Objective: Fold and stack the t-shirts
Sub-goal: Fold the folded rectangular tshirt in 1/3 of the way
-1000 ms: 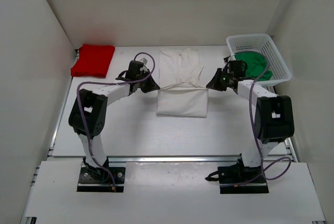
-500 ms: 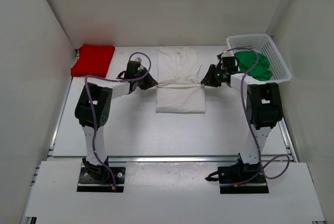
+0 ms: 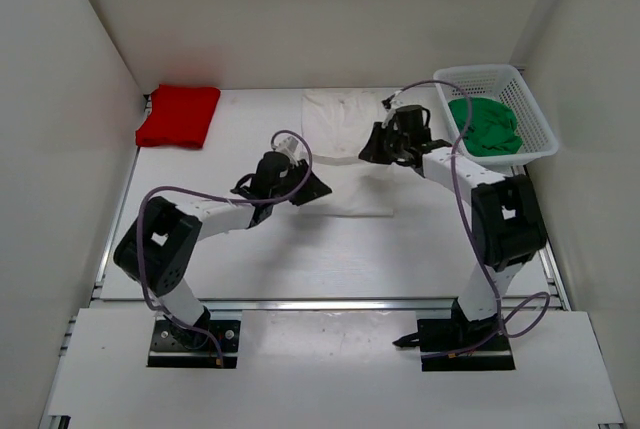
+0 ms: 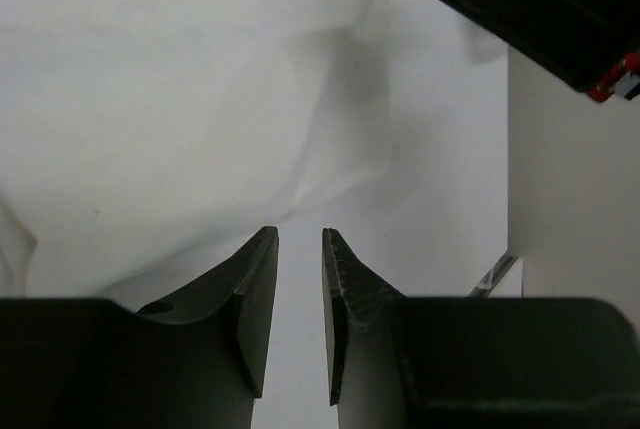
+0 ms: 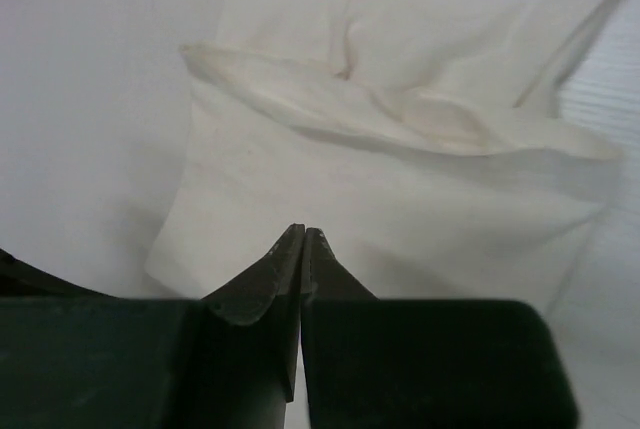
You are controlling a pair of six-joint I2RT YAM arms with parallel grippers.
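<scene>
The white t-shirt (image 3: 341,127) lies mid-table, its lower part folded up over the body with a raised fold edge (image 5: 400,119) across it. My left gripper (image 3: 318,189) hangs at the shirt's near left corner, and its jaws (image 4: 299,239) stand a little open with nothing between them above white cloth (image 4: 160,99). My right gripper (image 3: 368,153) is over the shirt's right side, its jaws (image 5: 303,232) shut and empty well above the cloth (image 5: 420,209). The red t-shirt (image 3: 178,115) lies folded at the far left. The green t-shirt (image 3: 486,127) is bunched in the basket.
A white mesh basket (image 3: 482,74) stands at the far right corner. White walls close in the table on the left, back and right. The metal rail (image 3: 330,303) marks the table's near edge. Part of the right arm (image 4: 540,4) shows in the left wrist view.
My left gripper came nearer and to the right, to the shirt's near left corner, and opened. My right gripper moved left over the shirt, opening briefly before shutting again.
</scene>
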